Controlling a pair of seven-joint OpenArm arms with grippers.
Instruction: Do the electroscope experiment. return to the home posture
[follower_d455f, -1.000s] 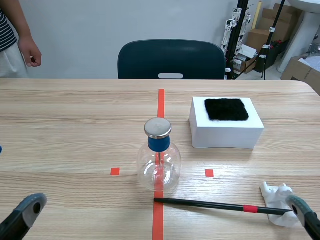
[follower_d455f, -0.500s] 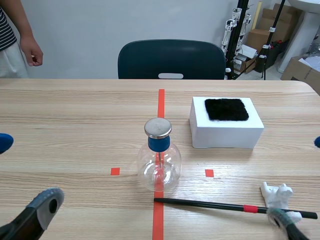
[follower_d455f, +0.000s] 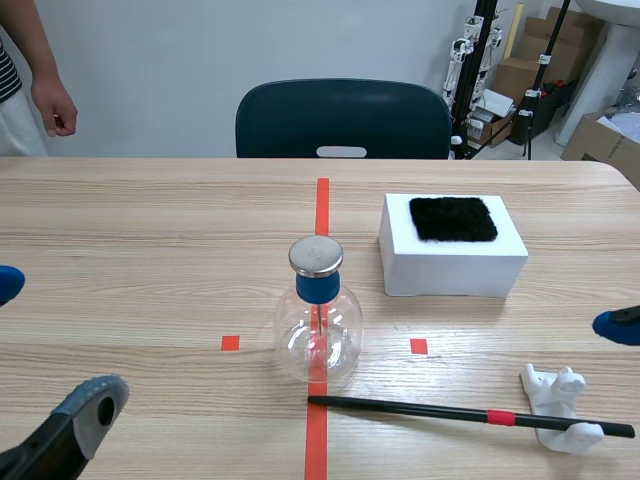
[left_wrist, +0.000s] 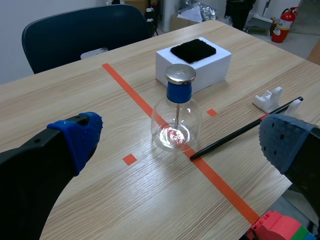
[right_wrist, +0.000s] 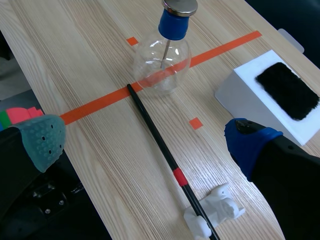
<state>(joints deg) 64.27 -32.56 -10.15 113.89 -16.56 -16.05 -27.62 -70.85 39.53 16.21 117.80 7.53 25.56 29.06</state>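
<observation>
- My left gripper (left_wrist: 177, 142) hangs low over the near left of the table (follower_d455f: 150, 230), its 2 fingers spread wide with nothing between them.
- My right gripper (right_wrist: 145, 140) hangs at the near right, also spread wide and empty. In the scene view I see only 1 blue pad (follower_d455f: 618, 326) of it.
- Nearest me on the wood lies the black rod (follower_d455f: 450, 412), ahead of both grippers and touched by neither. Its bare tip rests on the orange-red centre line. Its other end, past a red band, sits on the white holder (follower_d455f: 558, 400) at the near right.
- Just behind that tip stands the electroscope flask (follower_d455f: 318, 325), upright on the centre line between 2 small tape squares and well apart from both grippers. It is clear glass with a blue collar and a metal cap. I cannot tell whether rod and glass touch.
- Farther back and to the right sits a white box (follower_d455f: 452, 262) with a black fur patch (follower_d455f: 453, 219) on top.
- Beyond the far edge I see a dark chair (follower_d455f: 342, 118) and, at the far left, a person's hand (follower_d455f: 55, 108), loosely curled.
</observation>
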